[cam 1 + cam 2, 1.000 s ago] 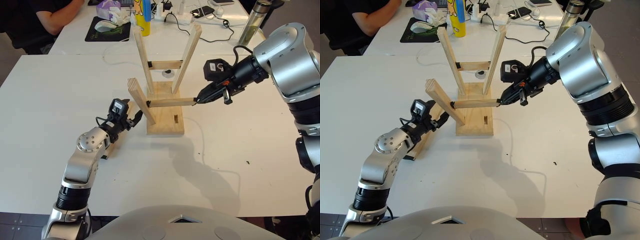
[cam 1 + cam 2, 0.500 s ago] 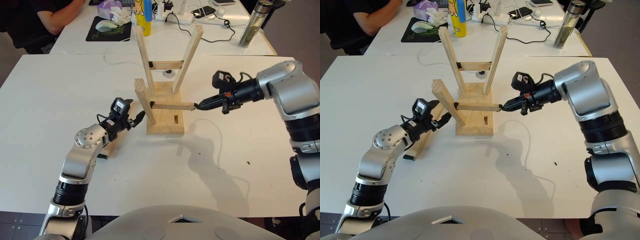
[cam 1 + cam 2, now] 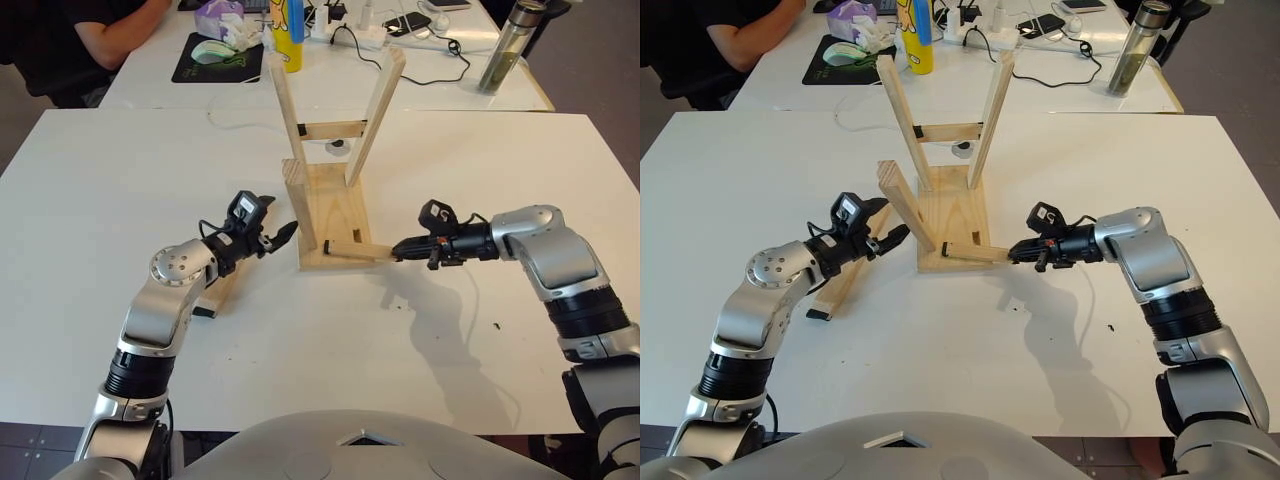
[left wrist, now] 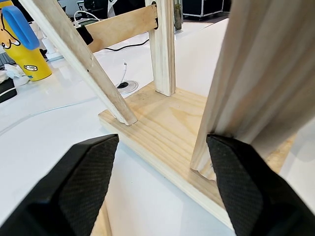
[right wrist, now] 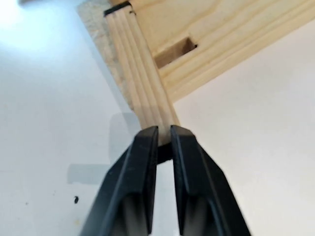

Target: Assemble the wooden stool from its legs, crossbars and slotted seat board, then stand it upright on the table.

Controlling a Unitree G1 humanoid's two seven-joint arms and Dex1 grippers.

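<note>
Your right gripper (image 3: 394, 252), right of frame centre, is pinching the end of a crossbar (image 3: 352, 251) that is lying low along the near edge of the slotted seat board (image 3: 335, 205) at mid-frame. Your left gripper (image 3: 281, 233) is hovering with fingers spread and holding nothing, just left of a tilted leg (image 3: 301, 205) on the board. Two upright legs (image 3: 285, 100) are rising toward top centre, joined by a second crossbar (image 3: 333, 130).

On the far white desk (image 3: 140, 92), a yellow plastic bottle with a blue cap (image 3: 292, 30) stands beside a black mouse mat (image 3: 190, 70) carrying a white mouse (image 3: 209, 49). A tall dark drinking bottle (image 3: 504, 45) stands well apart.
</note>
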